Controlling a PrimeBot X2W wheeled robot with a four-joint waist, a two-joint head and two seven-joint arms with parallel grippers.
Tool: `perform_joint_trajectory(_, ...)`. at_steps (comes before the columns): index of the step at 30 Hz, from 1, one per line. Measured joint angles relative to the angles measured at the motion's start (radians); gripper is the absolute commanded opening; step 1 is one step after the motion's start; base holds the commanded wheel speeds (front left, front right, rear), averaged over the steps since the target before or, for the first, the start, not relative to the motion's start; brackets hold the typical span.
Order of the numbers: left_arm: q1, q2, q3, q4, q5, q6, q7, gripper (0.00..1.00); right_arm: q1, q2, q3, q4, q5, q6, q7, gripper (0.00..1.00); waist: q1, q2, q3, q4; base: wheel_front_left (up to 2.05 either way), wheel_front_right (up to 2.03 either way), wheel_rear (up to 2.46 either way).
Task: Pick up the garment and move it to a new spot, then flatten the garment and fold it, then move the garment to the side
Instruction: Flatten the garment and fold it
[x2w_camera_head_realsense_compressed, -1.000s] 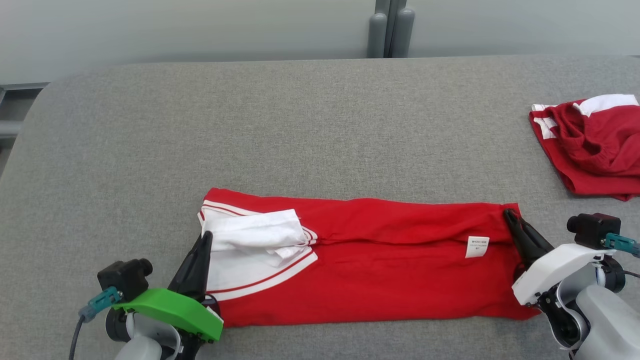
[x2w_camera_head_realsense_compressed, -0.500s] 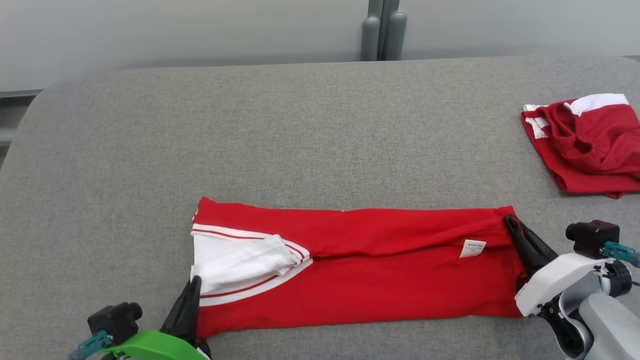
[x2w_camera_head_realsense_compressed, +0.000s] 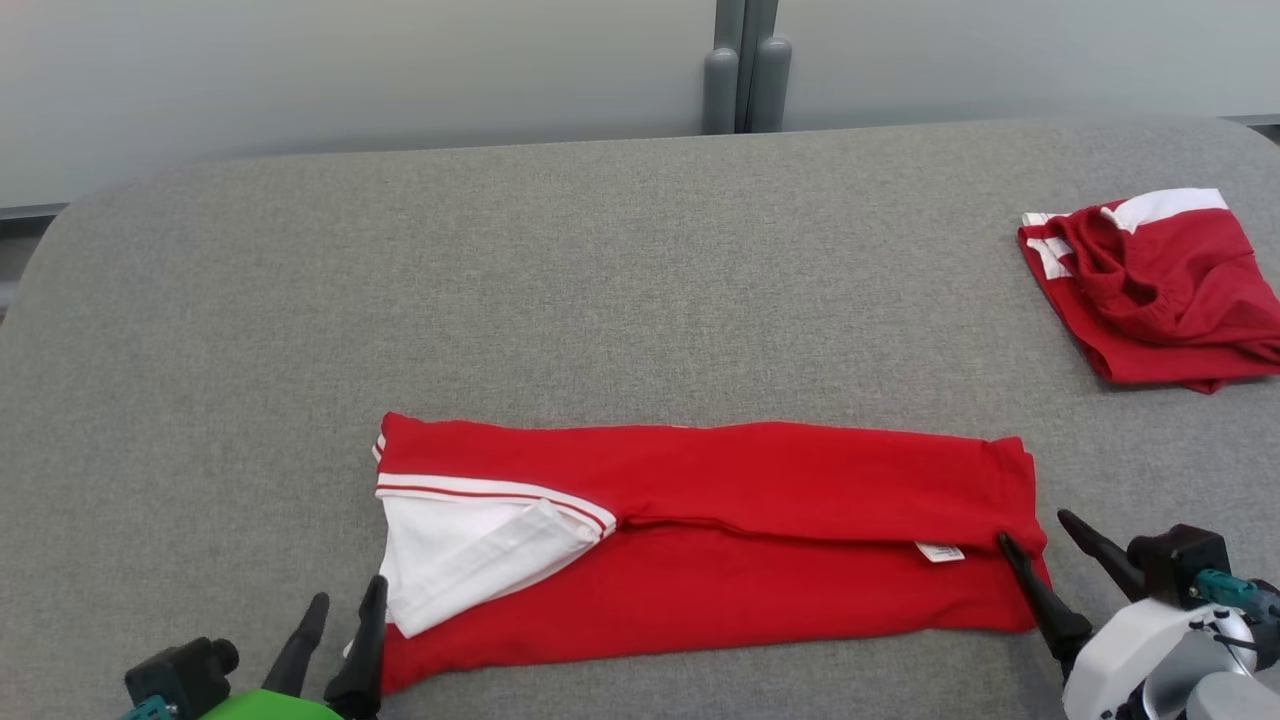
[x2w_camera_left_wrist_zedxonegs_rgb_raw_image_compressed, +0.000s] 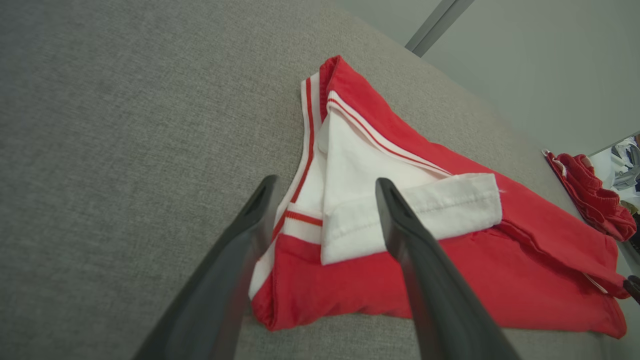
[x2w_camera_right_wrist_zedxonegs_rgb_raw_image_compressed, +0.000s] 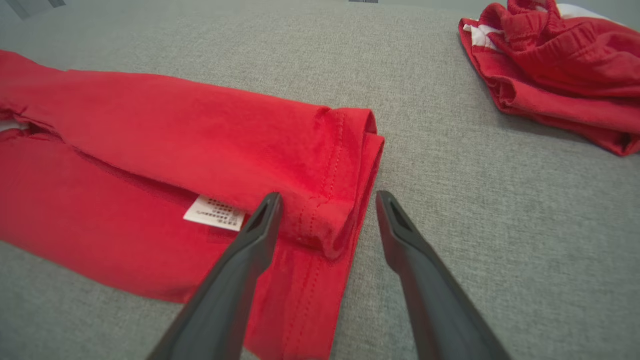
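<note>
At each end of the garment (x2w_camera_head_realsense_compressed: 750, 590), your left gripper (x2w_camera_head_realsense_compressed: 347, 592) and right gripper (x2w_camera_head_realsense_compressed: 1033, 527) stand spread, empty; lengthwise fold looks done, cross fold and sideways move outstanding.

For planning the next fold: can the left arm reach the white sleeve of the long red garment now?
Probably yes: the open left gripper hovers right at the white sleeve, with nothing between them.

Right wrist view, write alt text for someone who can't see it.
The right pincer hangs open over the hemmed end of a folded red garment on a grey table, a white label peeking from its fold. A crumpled red garment lies apart at upper right.
</note>
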Motion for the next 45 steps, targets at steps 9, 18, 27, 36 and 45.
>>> perform_joint_trajectory(9,0.0,0.014,0.046,-0.093,0.019,0.019,-0.035,1.0,0.06,-0.014,-0.021,0.02,-0.031,-0.001,0.0,1.0,0.0,0.0,-0.016,-0.026,0.0,0.0,0.0)
perform_joint_trajectory(18,-0.002,0.002,0.018,-0.163,0.076,0.021,-0.044,1.0,0.067,0.02,-0.119,0.016,0.071,-0.008,0.0,1.0,0.0,0.0,-0.028,-0.038,0.0,0.0,0.0)
perform_joint_trajectory(27,-0.004,-0.011,-0.027,-0.189,0.116,0.034,-0.044,1.0,0.006,0.084,-0.124,0.059,0.163,0.001,0.007,1.0,0.0,0.0,-0.031,-0.007,0.0,0.0,0.0)
perform_joint_trajectory(36,-0.002,-0.012,-0.025,-0.202,0.122,0.05,-0.044,1.0,0.005,0.129,-0.147,0.159,0.228,0.001,0.042,1.0,0.0001,0.0,-0.025,0.052,0.0,0.0,0.0)
perform_joint_trajectory(45,-0.001,-0.011,0.002,-0.218,0.122,0.064,-0.045,1.0,-0.039,0.146,-0.126,0.206,0.232,0.002,0.059,0.41,0.0,0.0,-0.008,0.077,0.0,0.0,0.0)
